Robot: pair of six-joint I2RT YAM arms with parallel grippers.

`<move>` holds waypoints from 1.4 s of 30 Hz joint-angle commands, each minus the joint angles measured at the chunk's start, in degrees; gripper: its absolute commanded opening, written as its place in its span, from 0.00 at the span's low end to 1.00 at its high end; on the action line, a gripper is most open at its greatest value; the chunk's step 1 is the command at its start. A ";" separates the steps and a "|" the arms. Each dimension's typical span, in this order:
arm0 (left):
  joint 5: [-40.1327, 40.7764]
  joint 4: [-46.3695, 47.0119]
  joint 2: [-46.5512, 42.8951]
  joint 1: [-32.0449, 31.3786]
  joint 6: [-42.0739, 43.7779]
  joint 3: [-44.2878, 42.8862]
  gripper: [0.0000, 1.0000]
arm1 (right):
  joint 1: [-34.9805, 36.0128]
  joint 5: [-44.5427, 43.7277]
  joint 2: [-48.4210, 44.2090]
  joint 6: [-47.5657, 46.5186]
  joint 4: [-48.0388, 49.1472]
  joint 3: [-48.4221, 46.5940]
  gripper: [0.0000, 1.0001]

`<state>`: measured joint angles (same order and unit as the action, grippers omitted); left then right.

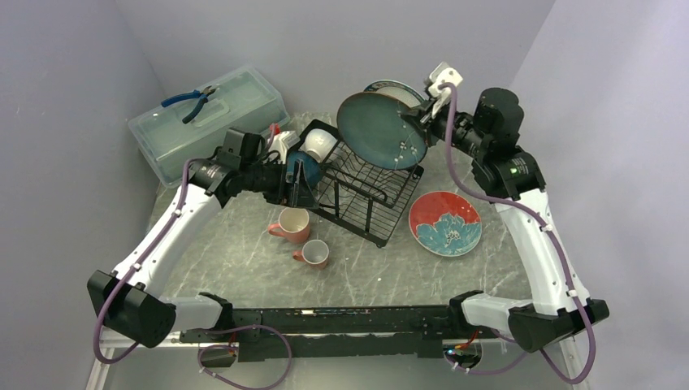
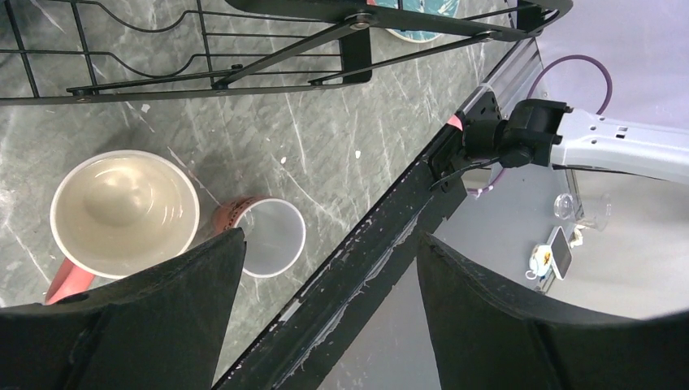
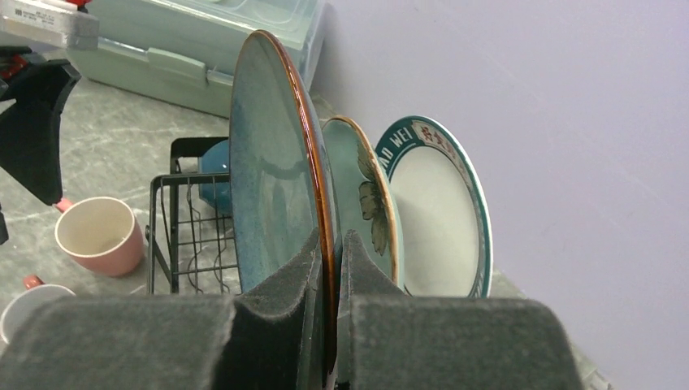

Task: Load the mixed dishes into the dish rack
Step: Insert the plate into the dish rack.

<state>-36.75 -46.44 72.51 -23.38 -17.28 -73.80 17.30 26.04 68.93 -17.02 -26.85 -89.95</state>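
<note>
Your left gripper [image 2: 329, 240] hangs released, fingers spread wide, above the pink mugs [image 1: 294, 223] beside the dish rack [image 1: 366, 183]. Farther back, your right gripper [image 3: 333, 244], arm reaching over the rack, clenches the glossy teal plate [image 3: 272, 162] upright by its rim. The green floral plate [image 3: 366, 203] and white lettered plate [image 3: 439, 219] stand behind it.

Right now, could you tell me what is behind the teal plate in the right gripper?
Two upright plates: a floral plate, then a teal-rimmed white plate; the right gripper hides their bases.

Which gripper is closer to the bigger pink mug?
Left. The left gripper hovers just beyond the mug; the right gripper is across the dish rack, clamping the teal plate.
</note>
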 commanded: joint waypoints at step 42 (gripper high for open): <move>-2.20 4.98 -1.41 0.26 -1.50 2.15 0.82 | 8.36 -10.99 -3.23 -11.57 18.21 11.51 0.00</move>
<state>-37.23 -43.68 71.72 -23.33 -18.33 -72.01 25.61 16.95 68.90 -29.56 -18.39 -79.02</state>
